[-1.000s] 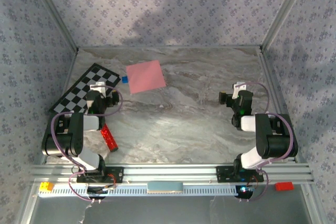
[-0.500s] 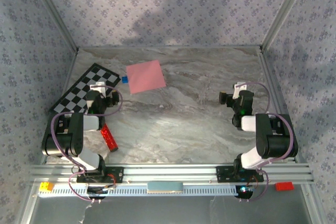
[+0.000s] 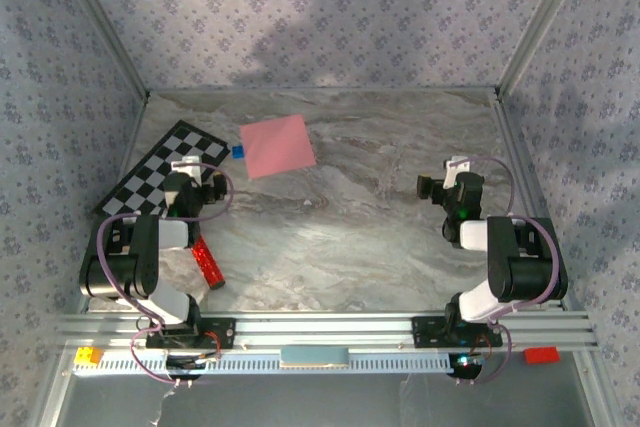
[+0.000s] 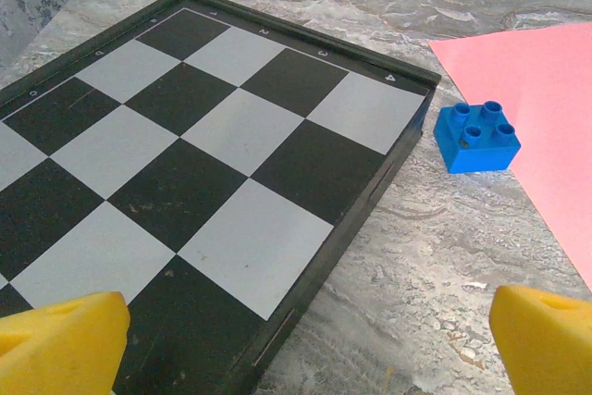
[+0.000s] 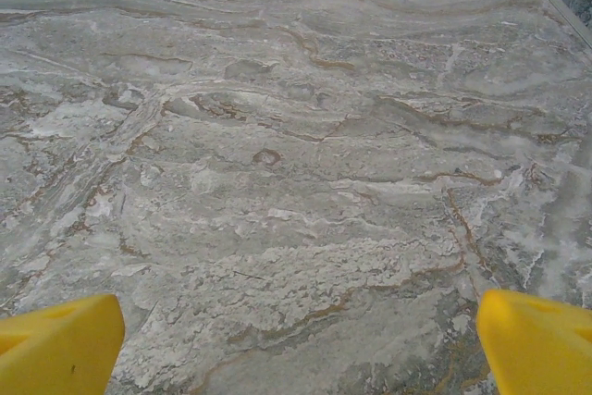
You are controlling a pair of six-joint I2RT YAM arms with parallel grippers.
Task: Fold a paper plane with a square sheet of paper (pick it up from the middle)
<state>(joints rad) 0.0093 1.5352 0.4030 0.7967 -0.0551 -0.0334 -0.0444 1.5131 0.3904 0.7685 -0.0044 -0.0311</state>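
No change from a second ago: left claw (image 4: 303, 339) and right claw (image 5: 296, 339) are both spread wide, nothing gripped.
The flat salmon-pink square sheet of paper (image 3: 278, 145) is left lying on the grey marbled worktop (image 3: 350, 237), just beside a small blue studded brick (image 4: 476, 136).

Small pale digits ran along the far black rim of the black-and-white checkerboard (image 4: 199, 150): 2, 3 and 4 were legible. Marks on its left rim were too small to read.

A blue brick (image 4: 476, 136) sits just beside the checkerboard (image 4: 185, 145); a red glittery bar (image 3: 208, 263) lies apart.
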